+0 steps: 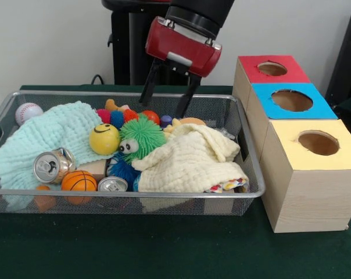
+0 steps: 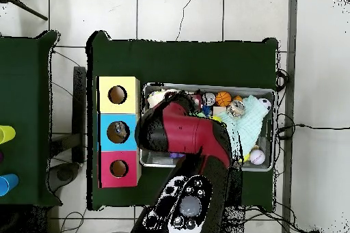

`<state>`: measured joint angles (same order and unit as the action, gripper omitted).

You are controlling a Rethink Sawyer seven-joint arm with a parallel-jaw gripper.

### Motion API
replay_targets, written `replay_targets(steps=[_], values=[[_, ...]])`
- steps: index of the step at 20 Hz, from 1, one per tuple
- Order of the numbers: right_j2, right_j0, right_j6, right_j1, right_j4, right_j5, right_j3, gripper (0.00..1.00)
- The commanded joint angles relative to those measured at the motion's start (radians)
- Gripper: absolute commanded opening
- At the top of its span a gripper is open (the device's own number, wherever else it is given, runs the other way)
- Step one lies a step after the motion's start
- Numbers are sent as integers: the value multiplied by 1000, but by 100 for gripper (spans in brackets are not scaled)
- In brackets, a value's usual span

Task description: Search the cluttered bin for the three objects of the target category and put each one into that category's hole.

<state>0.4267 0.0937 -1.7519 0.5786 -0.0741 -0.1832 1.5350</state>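
The silver wire-mesh bin (image 1: 164, 195) fills the left of the front view and is packed with toys and cloths. A crushed clear plastic bottle shows in part at its back right, behind the cream cloth; any others in it are hidden under the clutter. My gripper (image 1: 161, 110) hangs over the back middle of the bin, open and empty, with its black fingers (image 1: 147, 90) spread just above the toys. In the overhead view my red arm (image 2: 184, 131) covers the left half of the bin (image 2: 205, 86) and hides the gripper. Three hole-topped boxes stand right of the bin: red (image 1: 272, 70), blue (image 1: 292, 102), yellow (image 1: 318, 142).
A mint cloth (image 1: 53, 136) and a cream cloth (image 1: 193, 160) cover much of the bin. A yellow smiley ball (image 1: 104, 139), a green spiky ball (image 1: 142, 136), two silver cans (image 1: 50, 165) (image 1: 113, 185), a basketball (image 1: 78, 181) and a baseball (image 1: 28, 112) lie among them.
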Motion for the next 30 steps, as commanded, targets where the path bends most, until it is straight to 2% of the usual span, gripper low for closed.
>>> replay_targets(steps=[1, 4, 9, 15, 20, 26, 30], values=[[60, 33, -169, -110, -50, 108, 21, 100], [117, 55, -181, -147, -29, 109, 21, 100], [210, 61, -204, -226, 8, 191, 24, 100], [159, -17, -153, -227, -7, 193, 21, 100], [145, -46, -147, -242, -13, 208, 27, 100], [70, -115, -123, -236, -42, 201, 47, 100], [60, -141, -125, -260, -43, 209, 50, 100]])
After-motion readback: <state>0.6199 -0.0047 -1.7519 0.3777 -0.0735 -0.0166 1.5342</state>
